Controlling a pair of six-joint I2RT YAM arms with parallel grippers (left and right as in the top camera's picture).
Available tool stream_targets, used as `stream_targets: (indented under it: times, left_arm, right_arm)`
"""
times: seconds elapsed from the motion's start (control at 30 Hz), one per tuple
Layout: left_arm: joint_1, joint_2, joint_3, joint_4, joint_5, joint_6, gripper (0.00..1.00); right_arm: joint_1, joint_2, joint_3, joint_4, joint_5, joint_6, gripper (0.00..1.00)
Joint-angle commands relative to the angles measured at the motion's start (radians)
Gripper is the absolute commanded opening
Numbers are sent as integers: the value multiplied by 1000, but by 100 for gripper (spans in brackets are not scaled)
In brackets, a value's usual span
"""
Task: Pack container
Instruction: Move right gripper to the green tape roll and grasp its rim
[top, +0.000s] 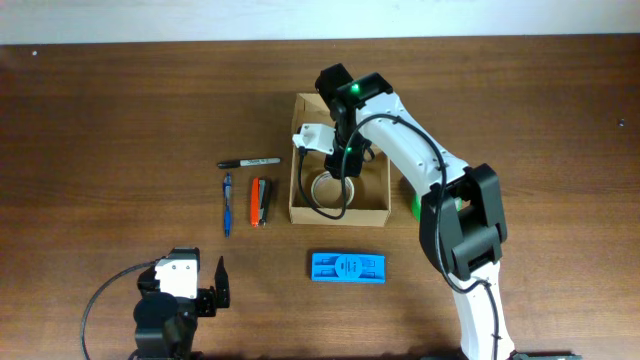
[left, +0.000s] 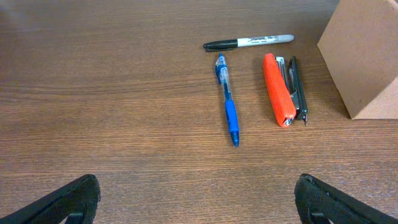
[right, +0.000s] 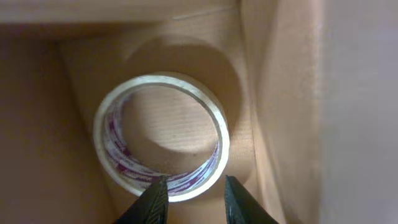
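The container (top: 340, 216) is an open tan cardboard box at the table's centre; its corner shows in the left wrist view (left: 367, 56). A roll of clear tape (top: 322, 186) lies flat on its floor. My right gripper (top: 345, 160) reaches down inside the box. In the right wrist view its fingers (right: 194, 193) are open and straddle the near wall of the tape roll (right: 124, 162), with the box's inner wall (right: 37, 124) on the left. My left gripper (top: 208, 275) is open and empty near the table's front left (left: 199, 199).
Left of the box lie a black marker (top: 249, 162) (left: 249, 42), a blue pen (top: 227, 204) (left: 227, 107) and an orange stapler (top: 258, 202) (left: 278, 96). A flat blue plastic item (top: 347, 267) lies in front of the box. Something green (top: 415, 205) shows under the right arm.
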Motion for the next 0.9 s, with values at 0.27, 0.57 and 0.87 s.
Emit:
stream_targets:
  times: [0.27, 0.57, 0.87]
  left_arm:
    - [6, -8, -7, 0, 5, 22, 99]
    - [6, -8, -7, 0, 5, 22, 100]
    - [6, -8, -7, 0, 5, 22, 100]
  right_arm:
    - [-14, -291, 148, -79, 183, 478, 41]
    - [-172, -370, 145, -267, 390, 1023, 99]
    - [-327, -370, 99, -362, 361, 1103, 99]
